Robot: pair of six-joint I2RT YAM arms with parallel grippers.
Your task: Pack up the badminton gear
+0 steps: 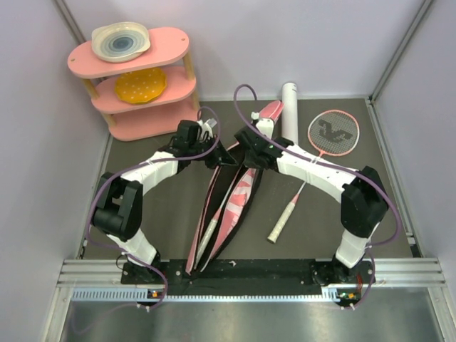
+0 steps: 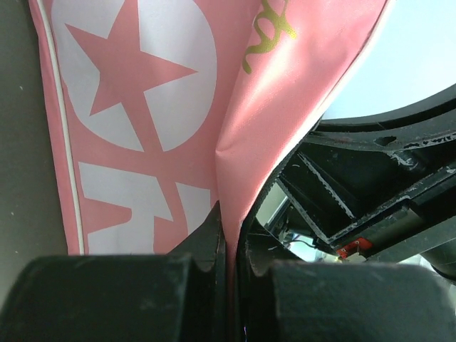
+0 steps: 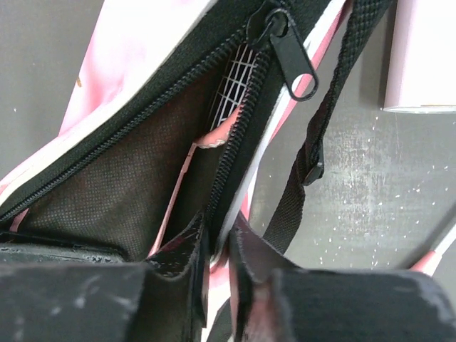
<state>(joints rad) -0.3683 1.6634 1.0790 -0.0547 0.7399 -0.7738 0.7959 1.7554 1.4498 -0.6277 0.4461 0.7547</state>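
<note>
The long pink racket bag lies open in the middle of the table, its mouth facing up. One pink-framed racket is inside it; its white handle shows in the opening, and its strings show past the zipper. My left gripper is shut on the bag's pink flap, the fabric pinched between the fingers. My right gripper is shut on the bag's black zipper edge, below the zipper pull. A second racket lies on the table at the right. The white tube lies behind it.
A pink three-tier shelf with plates stands at the back left. The bag's black strap trails over the dark table beside the tube's end. Walls close in the left, right and back.
</note>
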